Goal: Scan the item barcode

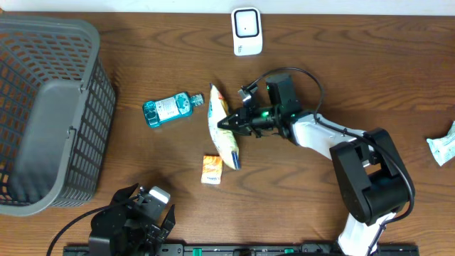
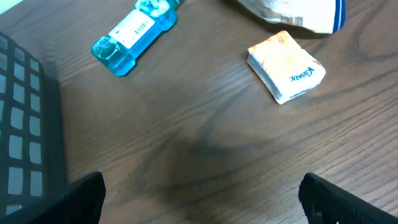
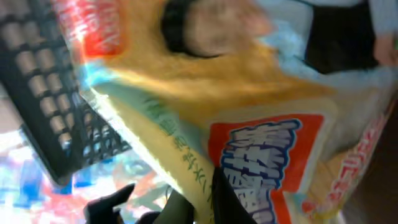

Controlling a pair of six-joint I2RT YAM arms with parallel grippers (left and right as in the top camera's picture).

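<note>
wooden table (image 1: 370,64) seen from above, two arms based at its near edge. right gripper (image 1: 226,124): jaws pinched shut on the snack bag (image 1: 227,148), the task's item, gripped at mid-length and turned edge-up, so that it looks narrow from overhead; whether its lower end touches the wood cannot be told. in the right wrist view the bag's yellow and red print fills most of the frame. beyond this gripper, well apart, a white scanner (image 1: 247,31) lies at the far edge. to its left, near the bag, lies a blue bottle (image 1: 170,108); farther left, a grey basket (image 1: 43,107). a tissue pack (image 1: 212,169) lies just beside the bag's near end. left gripper (image 1: 153,213): fingers (image 2: 84,199) spread wide, empty, over bare wood, tissue pack ahead to its right, bottle ahead to its left.
</note>
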